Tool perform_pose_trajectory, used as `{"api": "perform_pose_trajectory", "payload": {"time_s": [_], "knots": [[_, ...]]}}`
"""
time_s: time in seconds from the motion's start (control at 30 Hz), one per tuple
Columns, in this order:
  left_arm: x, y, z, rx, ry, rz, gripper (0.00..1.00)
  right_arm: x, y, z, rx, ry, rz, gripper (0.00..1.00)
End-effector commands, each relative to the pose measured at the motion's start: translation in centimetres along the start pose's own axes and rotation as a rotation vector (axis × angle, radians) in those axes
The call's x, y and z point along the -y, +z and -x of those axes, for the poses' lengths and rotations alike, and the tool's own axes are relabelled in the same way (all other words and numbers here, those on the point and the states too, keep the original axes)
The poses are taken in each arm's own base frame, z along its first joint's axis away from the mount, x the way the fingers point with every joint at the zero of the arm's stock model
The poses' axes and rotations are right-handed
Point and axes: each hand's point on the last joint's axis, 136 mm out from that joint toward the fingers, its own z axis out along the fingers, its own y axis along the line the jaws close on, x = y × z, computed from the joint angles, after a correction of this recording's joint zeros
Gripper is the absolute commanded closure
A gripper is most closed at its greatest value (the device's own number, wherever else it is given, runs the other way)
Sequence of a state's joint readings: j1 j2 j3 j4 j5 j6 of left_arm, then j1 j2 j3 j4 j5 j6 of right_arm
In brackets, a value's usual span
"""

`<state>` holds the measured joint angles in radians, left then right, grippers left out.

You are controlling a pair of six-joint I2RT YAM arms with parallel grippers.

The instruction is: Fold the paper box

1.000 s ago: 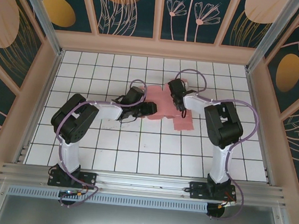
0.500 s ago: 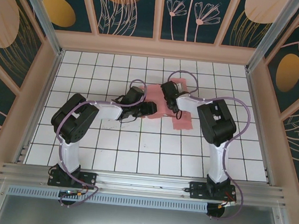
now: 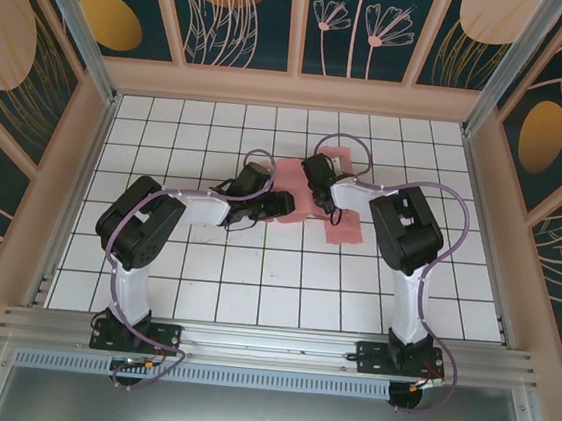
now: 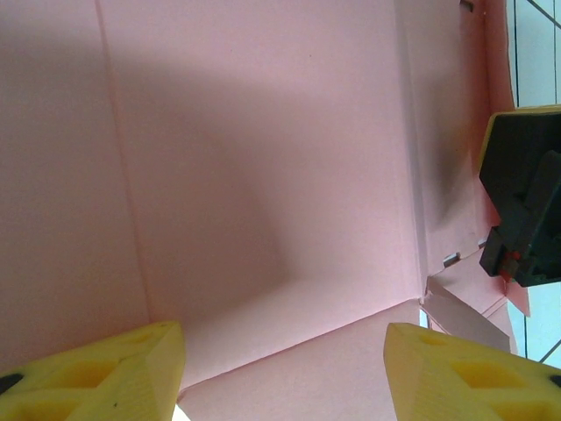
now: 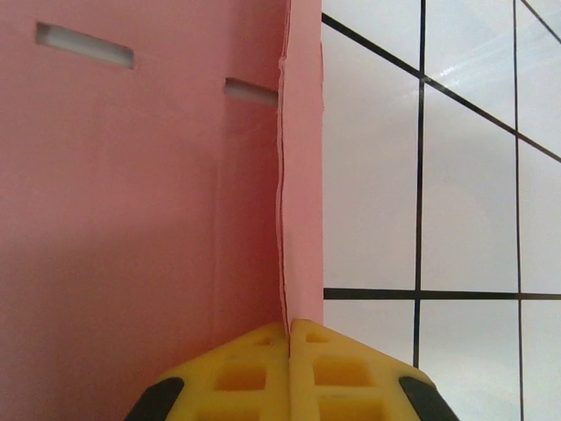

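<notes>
A: So, the tiled table (image 3: 252, 298) first. Where is the paper box (image 3: 344, 227)?
B: Mid-table, a little toward the far side, between the two arms. Partly folded; one pink flap lies flat at its near right.
A: And the left gripper (image 4: 285, 373)?
B: Released. Its yellow fingers (image 4: 96, 373) stand apart over a creased pink panel, nothing pinched.
A: The right gripper (image 5: 289, 338)?
B: Clenched on the paper box. A flap seen edge-on runs into the seam between its pads. Two small slots (image 5: 85, 46) in the panel left of it.
</notes>
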<state>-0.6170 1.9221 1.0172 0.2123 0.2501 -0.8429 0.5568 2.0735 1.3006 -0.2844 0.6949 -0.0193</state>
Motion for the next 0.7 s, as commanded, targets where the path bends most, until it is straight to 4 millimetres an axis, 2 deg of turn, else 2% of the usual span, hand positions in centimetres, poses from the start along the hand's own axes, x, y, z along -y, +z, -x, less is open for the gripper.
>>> {"api": "perform_pose_trajectory", "payload": {"time_s": [0.0,0.1,0.2,0.3,0.47,0.57,0.67], "knots": [[-0.6,-0.5,-0.2,-0.001,-0.008,0.025,0.39,-0.6,-0.6,-0.6,-0.006,0.102,0.199,0.96],[0.1,-0.8,0.2,0.005,-0.006,0.009,0.39,0.0,-1.4,-0.1,0.022,0.183,0.327,0.87],[1.0,-1.3,0.8,0.016,0.002,-0.007,0.39,1.4,-2.3,0.5,0.052,0.256,0.389,0.55],[1.8,-1.9,1.3,0.026,0.016,-0.014,0.39,3.2,-3.3,1.4,0.107,0.359,0.445,0.42],[2.5,-2.4,2.0,0.043,0.027,-0.019,0.39,5.7,-4.7,2.2,0.177,0.524,0.602,0.37],[2.8,-2.4,2.3,0.048,0.031,-0.024,0.39,6.5,-4.2,1.7,0.170,0.567,0.666,0.37],[2.9,-2.4,2.5,0.054,0.032,-0.023,0.39,6.3,-3.4,1.0,0.148,0.551,0.731,0.38]]}}
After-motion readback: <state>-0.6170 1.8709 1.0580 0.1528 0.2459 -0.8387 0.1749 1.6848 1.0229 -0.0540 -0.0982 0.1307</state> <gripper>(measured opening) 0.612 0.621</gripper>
